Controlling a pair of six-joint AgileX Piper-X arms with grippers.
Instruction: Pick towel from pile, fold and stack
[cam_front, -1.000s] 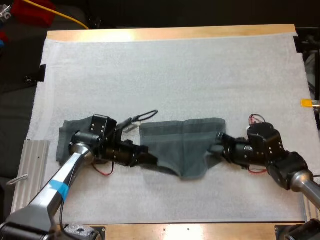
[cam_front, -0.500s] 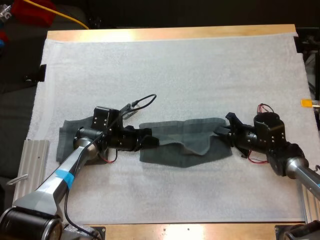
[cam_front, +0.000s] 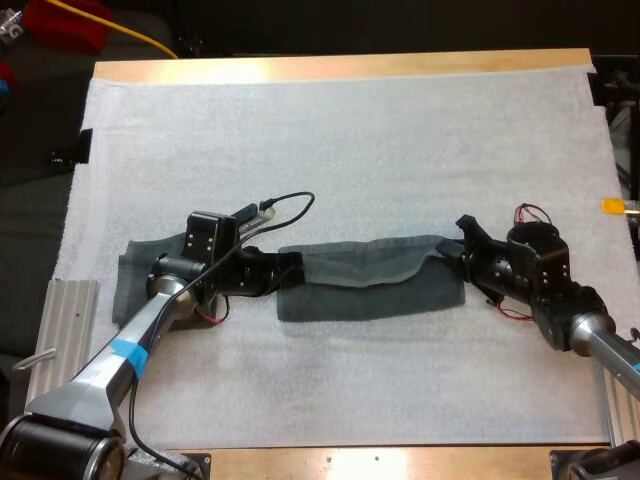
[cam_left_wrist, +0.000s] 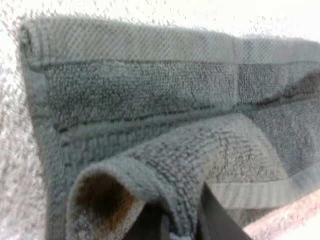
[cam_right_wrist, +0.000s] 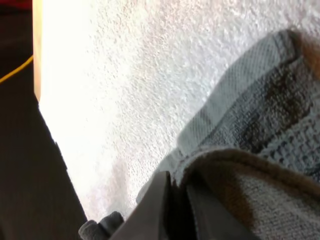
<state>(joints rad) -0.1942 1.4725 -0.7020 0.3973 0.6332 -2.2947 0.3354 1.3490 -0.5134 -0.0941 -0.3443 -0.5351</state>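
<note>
Left of centre in the high view, the left claw (cam_front: 290, 272) is clamped on the left end of the towel (cam_front: 370, 288), a long strip lying across the middle of the white mat (cam_front: 340, 150). Its wrist view shows what the high view hides: a raised loop of terry pinched between two black fingers (cam_left_wrist: 150, 225). Right of centre, the right claw (cam_front: 452, 256) grips the towel's upper right corner, and its wrist view shows the hem draped over it. The high view adds a second towel (cam_front: 132, 285) lying flat under the left arm, and a ribbed metal rail (cam_front: 65, 325) at the lower left of the worktop (cam_front: 340, 67).
</note>
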